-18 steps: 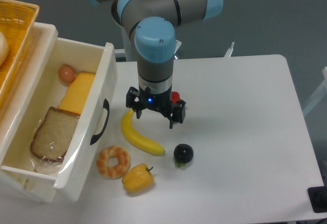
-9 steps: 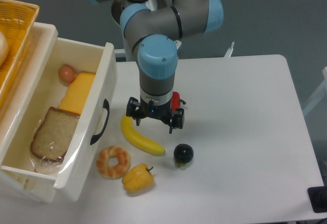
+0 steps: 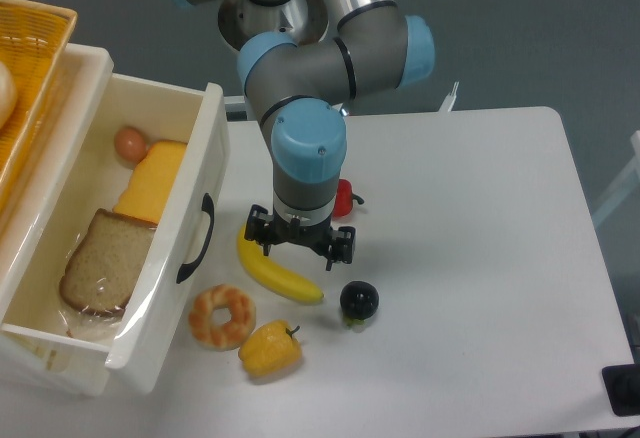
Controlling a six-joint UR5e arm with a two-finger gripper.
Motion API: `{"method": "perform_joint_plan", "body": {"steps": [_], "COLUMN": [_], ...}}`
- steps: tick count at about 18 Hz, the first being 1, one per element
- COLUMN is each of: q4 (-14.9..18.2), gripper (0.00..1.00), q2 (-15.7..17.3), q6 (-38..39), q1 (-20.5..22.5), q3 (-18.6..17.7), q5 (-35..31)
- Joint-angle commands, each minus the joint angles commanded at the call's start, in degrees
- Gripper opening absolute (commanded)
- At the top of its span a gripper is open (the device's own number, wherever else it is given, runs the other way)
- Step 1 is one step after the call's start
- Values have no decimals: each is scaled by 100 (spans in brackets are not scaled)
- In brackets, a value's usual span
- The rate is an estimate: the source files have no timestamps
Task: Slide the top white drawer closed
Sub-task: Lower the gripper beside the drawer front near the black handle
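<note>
Pincer (image 3: 300, 248) poised above the tabletop (image 3: 480, 258), pointing down, jaws spread and holding nothing. Directly beneath it, a banana (image 3: 275, 270); a red item (image 3: 343, 198) just behind it, a dark round fruit (image 3: 358, 300) to its lower right.

Left of the pincer, the top drawer (image 3: 120, 238) pulled far out, front panel standing near the banana's end. On that panel, the curved black handle (image 3: 197, 238), level with the pincer and a short reach to its left. Inside: bread (image 3: 100, 263), cheese (image 3: 152, 180), an egg (image 3: 130, 142). Further left, at the edge of view, a yellow basket (image 3: 35, 58).

Step in hand, by the look of things: getting into place for the push. Best done by dropping lower, moving left past the banana without nudging it, and setting a finger flat against the panel near the handle. Push square to the front, along the drawer's run, not at a slant, to avoid jamming. Worth minding the donut (image 3: 222, 316) and pepper (image 3: 270, 348) below-left of the pincer, close to the panel's lower end.
</note>
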State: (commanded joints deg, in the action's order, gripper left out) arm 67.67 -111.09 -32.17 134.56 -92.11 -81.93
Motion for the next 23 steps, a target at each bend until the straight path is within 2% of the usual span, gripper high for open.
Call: {"method": "perform_joint_plan", "body": {"steps": [7, 23], "q4": [18, 62], "gripper": [100, 100], "q2": [-123, -70], "q6": [158, 158], "q1": [9, -97], "q3": [-18, -62], "q5": [344, 634]}}
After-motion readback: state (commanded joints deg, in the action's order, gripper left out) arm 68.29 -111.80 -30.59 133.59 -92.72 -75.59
